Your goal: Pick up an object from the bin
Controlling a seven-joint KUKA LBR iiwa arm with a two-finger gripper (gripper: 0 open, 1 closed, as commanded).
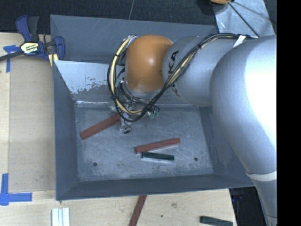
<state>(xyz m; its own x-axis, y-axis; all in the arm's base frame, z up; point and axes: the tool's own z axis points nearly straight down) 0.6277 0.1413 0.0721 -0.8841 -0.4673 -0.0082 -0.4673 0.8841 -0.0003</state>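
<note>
Camera view has the gripper [125, 127] low over the floor of the bin [64, 149], left of centre in the frame, at the upper right end of a flat reddish-brown stick [99, 127] that slants down toward the left. Whether it touches that end or stands just beside it is hidden under the wrist, and I cannot tell whether the gripper is spread or closed. I see nothing pinched in it, so the pick looks not yet made. The main risk, as I judge it, lies in taking the stick by its tip. Held so far from its middle, it would likely swing down, twist and slip free on the lift. It also lies flat on the metal, so a closing grip may skid over it or push it toward the wall in the upper part of the frame. The cables [115, 76] looped beside the orange cover [146, 62] hang near the wrist and could foul a deeper reach. Counted, the floor bears three things. Two are reddish-brown sticks, this one and a second brown stick [157, 145] lower right of centre. One is a dark stick [158, 157], just below the second.
</note>
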